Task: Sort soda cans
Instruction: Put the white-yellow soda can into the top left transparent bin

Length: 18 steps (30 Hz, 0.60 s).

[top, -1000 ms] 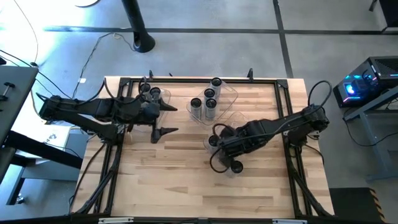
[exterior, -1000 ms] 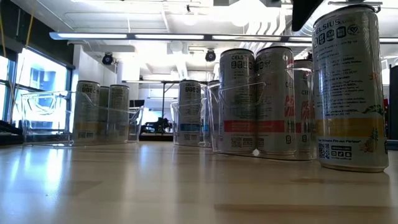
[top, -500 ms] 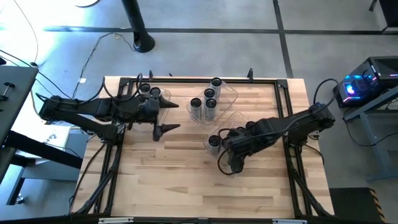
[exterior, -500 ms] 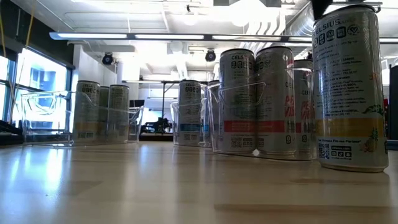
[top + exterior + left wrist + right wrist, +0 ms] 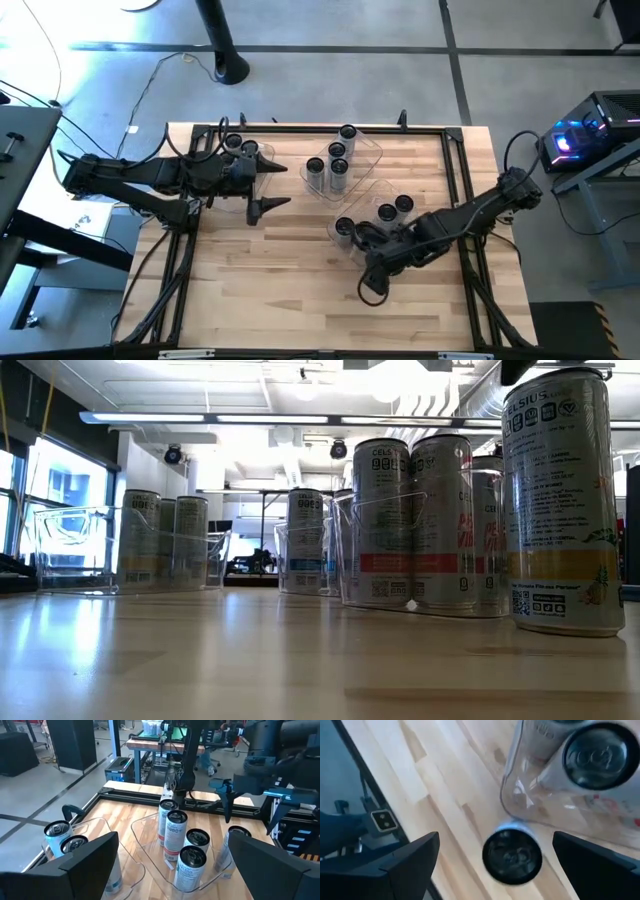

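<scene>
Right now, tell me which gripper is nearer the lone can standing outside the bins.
Right. The right gripper hangs open directly above the lone can, while the left gripper, also open, waits across the table beside the left bin.

light: bright overhead strips | glare: windows | blur: right wrist view

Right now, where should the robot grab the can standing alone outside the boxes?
Grip the lone can by its round sides near the top, from straight above: it stands upright, and the clear bin close beside it would probably crowd a sideways reach.
</scene>
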Each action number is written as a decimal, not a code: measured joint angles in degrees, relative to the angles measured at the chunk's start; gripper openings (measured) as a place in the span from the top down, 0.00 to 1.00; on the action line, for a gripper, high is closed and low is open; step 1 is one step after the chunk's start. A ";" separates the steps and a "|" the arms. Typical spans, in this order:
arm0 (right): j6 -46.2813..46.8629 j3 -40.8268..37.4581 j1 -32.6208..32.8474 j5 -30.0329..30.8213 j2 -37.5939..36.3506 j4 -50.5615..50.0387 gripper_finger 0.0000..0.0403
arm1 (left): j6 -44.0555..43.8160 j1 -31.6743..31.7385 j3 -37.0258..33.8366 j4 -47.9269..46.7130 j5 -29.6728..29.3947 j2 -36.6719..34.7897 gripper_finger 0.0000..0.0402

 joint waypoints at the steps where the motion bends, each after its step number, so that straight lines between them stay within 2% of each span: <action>1: -0.20 0.00 0.24 0.43 0.19 0.21 0.04 | 0.00 0.00 0.00 0.00 -0.05 0.00 0.07; 4: -1.38 0.02 0.71 2.74 0.68 -1.16 0.04 | 0.00 -0.02 0.00 -0.03 -0.83 0.27 0.07; 8: -1.34 0.04 0.77 2.56 2.43 -6.23 0.04 | 0.00 -0.02 0.00 -0.13 -1.07 0.72 0.07; 18: -8.27 0.07 1.09 1.06 7.29 -5.62 0.04 | -1.49 -0.02 0.00 -1.08 -1.06 3.12 0.07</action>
